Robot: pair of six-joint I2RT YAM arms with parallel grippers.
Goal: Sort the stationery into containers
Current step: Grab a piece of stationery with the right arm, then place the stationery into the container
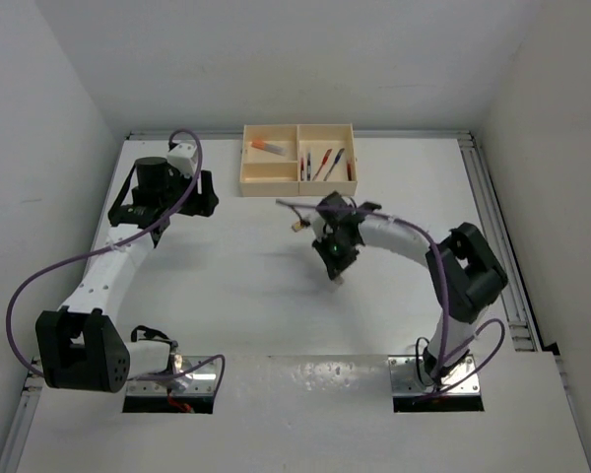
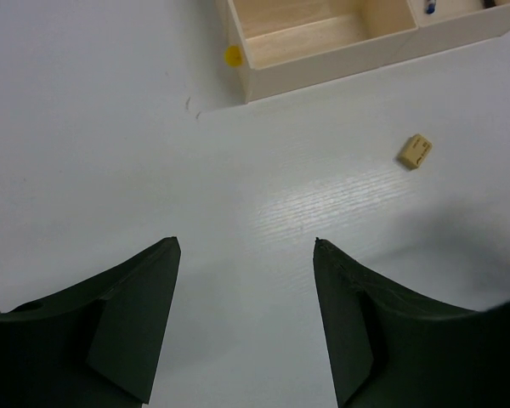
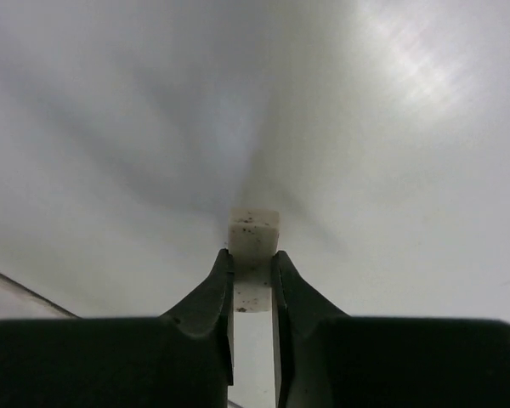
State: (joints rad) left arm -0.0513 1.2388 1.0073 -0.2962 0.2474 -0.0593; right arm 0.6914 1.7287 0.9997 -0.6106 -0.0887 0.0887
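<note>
My right gripper (image 1: 338,272) is shut on the small beige-grey eraser block (image 3: 254,233), which sticks out past the fingertips just above the white table in the right wrist view (image 3: 253,255). The tiny tan block (image 1: 297,226) lies on the table in front of the cream tray (image 1: 276,187); it also shows in the left wrist view (image 2: 415,151). The tray holds red and blue pens (image 1: 325,163) in its large compartment and the orange marker (image 1: 268,146) in a small one. My left gripper (image 1: 205,194) is open and empty left of the tray, over bare table (image 2: 246,245).
Purple cables loop along both arms. A small yellow dot (image 2: 233,56) sits on the tray's outer side wall near its corner (image 2: 323,68). White walls close in the table at the back and sides; a rail runs down the right edge (image 1: 492,227).
</note>
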